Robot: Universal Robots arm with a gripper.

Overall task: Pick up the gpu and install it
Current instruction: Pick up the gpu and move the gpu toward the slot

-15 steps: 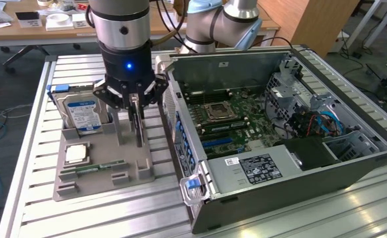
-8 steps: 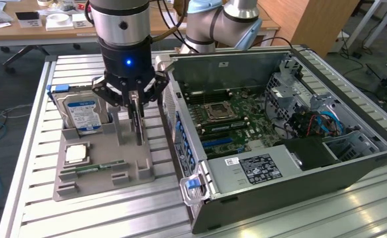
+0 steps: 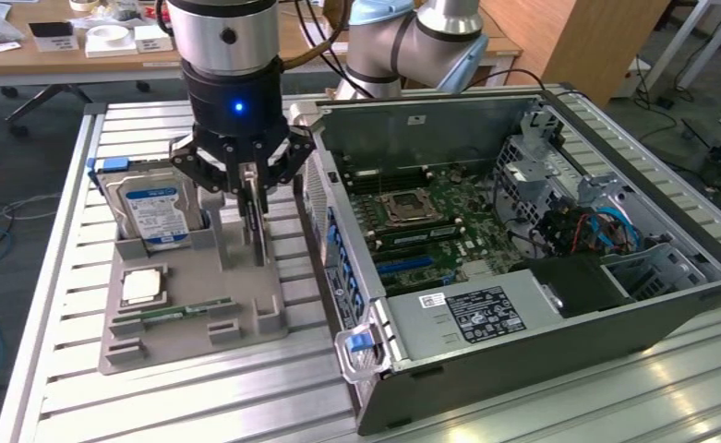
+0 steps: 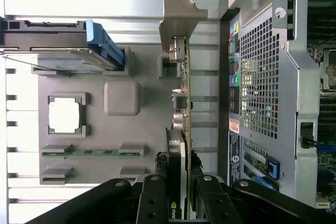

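Observation:
The gpu [image 3: 257, 233] is a thin dark card standing on edge in the grey holder tray [image 3: 252, 321], beside the open computer case [image 3: 545, 323]. My gripper [image 3: 252, 189] comes down on it from above. In the wrist view the gripper [image 4: 177, 184] has one black finger [image 4: 155, 187] on each side of the gpu [image 4: 184, 103], pressed against its faces, so it is shut on the card. The card's silvery end bracket [image 4: 178, 14] points away from the fingers. I cannot tell whether the card's lower edge still rests in the tray [image 4: 122, 98].
On the tray stand a silver hard drive [image 3: 150, 208] with a blue-white label, a CPU chip [image 3: 142, 286] and a green RAM stick [image 3: 187, 309]. The case lies open with its motherboard [image 3: 422, 221] facing up; its rear panel [image 4: 262, 77] is close beside the card. A slatted aluminium table [image 3: 150, 406] carries everything.

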